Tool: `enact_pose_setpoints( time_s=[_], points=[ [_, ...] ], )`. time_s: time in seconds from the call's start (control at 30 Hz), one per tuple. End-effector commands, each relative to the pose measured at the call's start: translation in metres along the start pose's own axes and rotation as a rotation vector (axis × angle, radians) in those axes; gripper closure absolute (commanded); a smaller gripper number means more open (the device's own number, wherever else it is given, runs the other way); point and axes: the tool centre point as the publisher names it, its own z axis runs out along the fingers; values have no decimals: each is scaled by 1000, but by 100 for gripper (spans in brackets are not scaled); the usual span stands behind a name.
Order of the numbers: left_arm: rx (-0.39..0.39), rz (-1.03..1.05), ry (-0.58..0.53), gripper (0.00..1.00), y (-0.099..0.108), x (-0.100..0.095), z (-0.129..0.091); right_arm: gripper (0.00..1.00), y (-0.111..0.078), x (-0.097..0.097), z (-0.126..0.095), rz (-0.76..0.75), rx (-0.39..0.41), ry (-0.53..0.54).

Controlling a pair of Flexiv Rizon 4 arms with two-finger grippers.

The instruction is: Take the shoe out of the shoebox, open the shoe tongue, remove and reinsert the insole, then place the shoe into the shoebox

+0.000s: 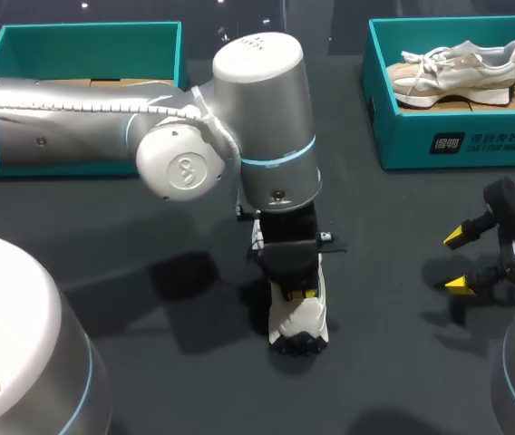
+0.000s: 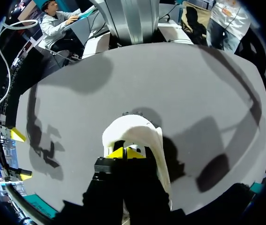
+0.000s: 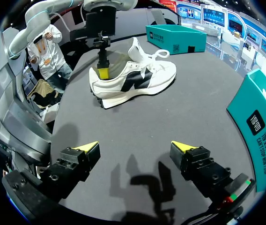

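From above, the white sneaker (image 1: 301, 319) lay on the dark table (image 1: 149, 299), near the middle. The left arm came in from the side and pointed straight down at it. The left gripper (image 1: 296, 292) sat on the shoe and hid part of it. The right gripper (image 1: 460, 261) hung over the table, well apart from the shoe, with its yellow tips spread wide and nothing between them. At the back stood a teal shoebox (image 1: 457, 145) with a second sneaker (image 1: 457, 71) inside, and another teal box (image 1: 85, 36) on the other side.

In the left wrist view, the left gripper (image 2: 125, 152) had its yellow tips close together at the heel end of the white sneaker (image 2: 137, 131).

In the right wrist view, the right gripper (image 3: 135, 147) was wide apart over bare table. Ahead of it the white sneaker (image 3: 137, 79) lay on its sole. The left gripper (image 3: 103, 72) reached into its opening by the heel from above.
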Motion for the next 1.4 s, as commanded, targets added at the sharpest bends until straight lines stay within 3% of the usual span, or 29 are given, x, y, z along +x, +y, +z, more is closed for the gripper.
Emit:
enact_pose_setpoints(
  time_s=[0.03, 0.23, 0.4, 0.53, 0.73, 0.93, 1.13, 1.3, 1.4],
  points=[
    [25, -4, -16, 100, 1, -3, 20, 0, 0, 2, 0, 0, 3, -4],
    [53, -16, 25, 100, 7, -5, 53, 0, 0, 2, 0, 0, 3, -4],
    [4, -44, 64, 100, 17, 5, 63, 0, 0, 2, 0, 0, 3, -4],
    [-56, -66, 79, 100, 25, 15, 58, 0, 0, 2, 0, 0, 3, -4],
    [-104, -68, 43, 100, 24, 22, 32, 0, 0, 2, 0, 0, 3, -4],
    [-62, -31, 11, 100, 11, 10, 24, 0, 0, 2, 0, 0, 3, -4],
    [18, 4, 54, 100, 4, -5, 49, 0, 0, 2, 0, 0, 3, -4],
    [15, -16, 109, 100, 12, -4, 72, 0, 0, 2, 0, 0, 3, -4],
    [-15, -30, 121, 100, 17, 3, 74, 0, 0, 2, 0, 0, 3, -4]
  ],
)
